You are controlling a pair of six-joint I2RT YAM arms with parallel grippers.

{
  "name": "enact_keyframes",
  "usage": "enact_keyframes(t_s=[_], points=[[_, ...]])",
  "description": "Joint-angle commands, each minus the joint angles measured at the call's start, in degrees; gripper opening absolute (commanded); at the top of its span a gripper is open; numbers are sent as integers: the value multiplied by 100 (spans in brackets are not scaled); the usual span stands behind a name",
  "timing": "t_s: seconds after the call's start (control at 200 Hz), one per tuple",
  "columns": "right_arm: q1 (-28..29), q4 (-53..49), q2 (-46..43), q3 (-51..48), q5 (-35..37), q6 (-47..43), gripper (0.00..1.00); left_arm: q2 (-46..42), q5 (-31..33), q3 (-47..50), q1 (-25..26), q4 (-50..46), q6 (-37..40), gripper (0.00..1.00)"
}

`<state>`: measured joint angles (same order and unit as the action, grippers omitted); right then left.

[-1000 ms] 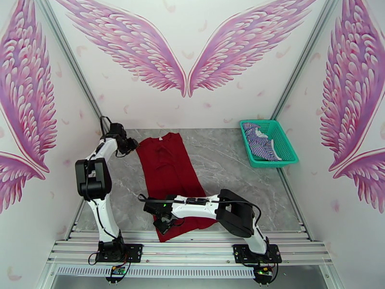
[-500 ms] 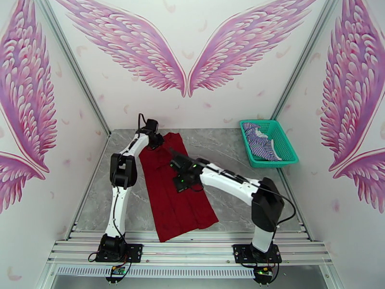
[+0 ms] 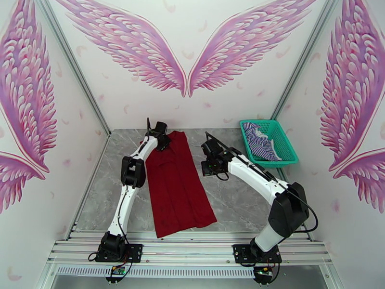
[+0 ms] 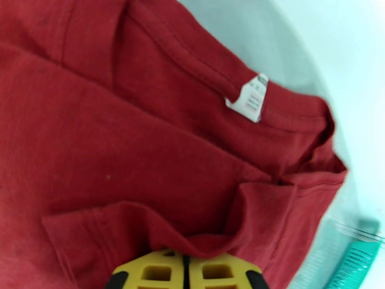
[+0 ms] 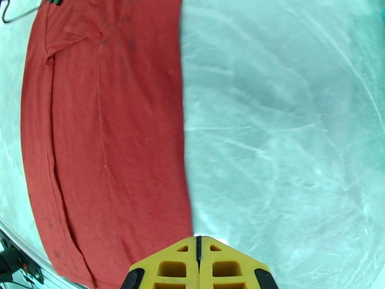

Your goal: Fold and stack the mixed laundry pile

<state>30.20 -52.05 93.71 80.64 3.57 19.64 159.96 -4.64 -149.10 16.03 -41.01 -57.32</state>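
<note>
The dark red T-shirt (image 3: 178, 189) lies as a long narrow strip down the marble table, collar at the far end. My left gripper (image 3: 163, 142) is at that collar end. In the left wrist view its yellow fingers (image 4: 159, 270) are shut on a raised fold of the red T-shirt (image 4: 144, 155), below the white neck label (image 4: 250, 98). My right gripper (image 3: 210, 168) hovers shut and empty to the right of the shirt; the right wrist view shows its tips (image 5: 198, 246) beside the shirt's straight right edge (image 5: 106, 131). The blue-and-white striped shirt (image 3: 260, 143) lies crumpled in the basket.
A teal mesh basket (image 3: 272, 164) stands at the table's back right; a corner of the basket (image 4: 358, 266) is in the left wrist view. Bare marble (image 3: 240, 198) stretches between the red shirt and the basket. White walls close in on three sides.
The left arm swung from the shirt's far left corner to the collar and its jaws closed there. The right arm left the near hem and moved up and right, off the shirt.
</note>
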Motion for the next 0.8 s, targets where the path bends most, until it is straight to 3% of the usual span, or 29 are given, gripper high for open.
enact_keyframes(t_s=[0.0,0.285,0.465,0.745,0.8], points=[[-151,24,-226,-82,-155,-102,3,783,-702,-324,374,571,-359,9],[-537,37,-341,-420,-346,-40,4,1070,-1381,-426,636,1834,-457,11],[-623,2,-332,-619,-659,151,6,836,-1416,-584,536,1638,-34,20],[-623,95,-671,-1670,-1819,866,18,-328,-1527,-693,134,759,935,38],[-633,226,-806,-2011,-2106,1005,26,-627,-1537,-683,108,395,1233,39]])
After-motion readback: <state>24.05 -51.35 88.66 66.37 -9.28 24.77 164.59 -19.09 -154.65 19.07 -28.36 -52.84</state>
